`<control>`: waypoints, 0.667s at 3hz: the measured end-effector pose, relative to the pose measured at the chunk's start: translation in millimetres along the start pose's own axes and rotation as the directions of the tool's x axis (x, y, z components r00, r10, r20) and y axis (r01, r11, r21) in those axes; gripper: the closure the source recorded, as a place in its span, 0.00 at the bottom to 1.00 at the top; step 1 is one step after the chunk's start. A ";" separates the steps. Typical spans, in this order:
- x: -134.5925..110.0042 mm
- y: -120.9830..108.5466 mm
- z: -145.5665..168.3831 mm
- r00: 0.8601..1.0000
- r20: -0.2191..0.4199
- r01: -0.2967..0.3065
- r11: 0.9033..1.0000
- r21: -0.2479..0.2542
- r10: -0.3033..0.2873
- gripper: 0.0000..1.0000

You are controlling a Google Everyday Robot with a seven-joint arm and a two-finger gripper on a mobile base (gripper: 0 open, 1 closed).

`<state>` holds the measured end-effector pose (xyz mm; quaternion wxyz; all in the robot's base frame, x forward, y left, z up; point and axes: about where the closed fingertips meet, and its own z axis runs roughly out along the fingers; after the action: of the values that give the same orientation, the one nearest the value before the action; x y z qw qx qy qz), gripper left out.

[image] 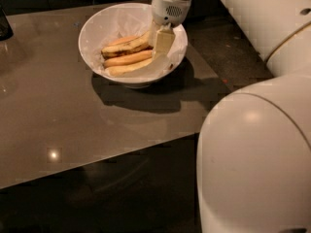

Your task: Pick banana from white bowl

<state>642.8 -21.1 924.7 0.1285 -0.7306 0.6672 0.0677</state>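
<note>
— Where is the cream-coloured two-finger gripper (162,46)?
— Down inside the wide, round, glossy white bowl (95,30), toward its right wall. Whether it is spread or closed, I cannot tell.
— And the long, pale yellow banana (127,68)?
— In the bowl, one end just by the gripper's tip, running off to its left. Behind it lie an orange-tinted banana (129,58) and a brown-streaked banana (125,45), all side by side.
— Further out?
— The bowl stands on a glossy grey-brown table (73,130). The robot's rounded white body (257,159) is nearest the camera.
</note>
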 end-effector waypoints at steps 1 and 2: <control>-0.1 0.7 0.7 1.000 -0.001 0.000 1.000 -0.002 0.000 0.45; -0.3 2.0 1.8 1.000 -0.003 -0.001 1.000 -0.007 0.001 0.45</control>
<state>640.8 -20.5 922.9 0.1251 -0.7309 0.6674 0.0691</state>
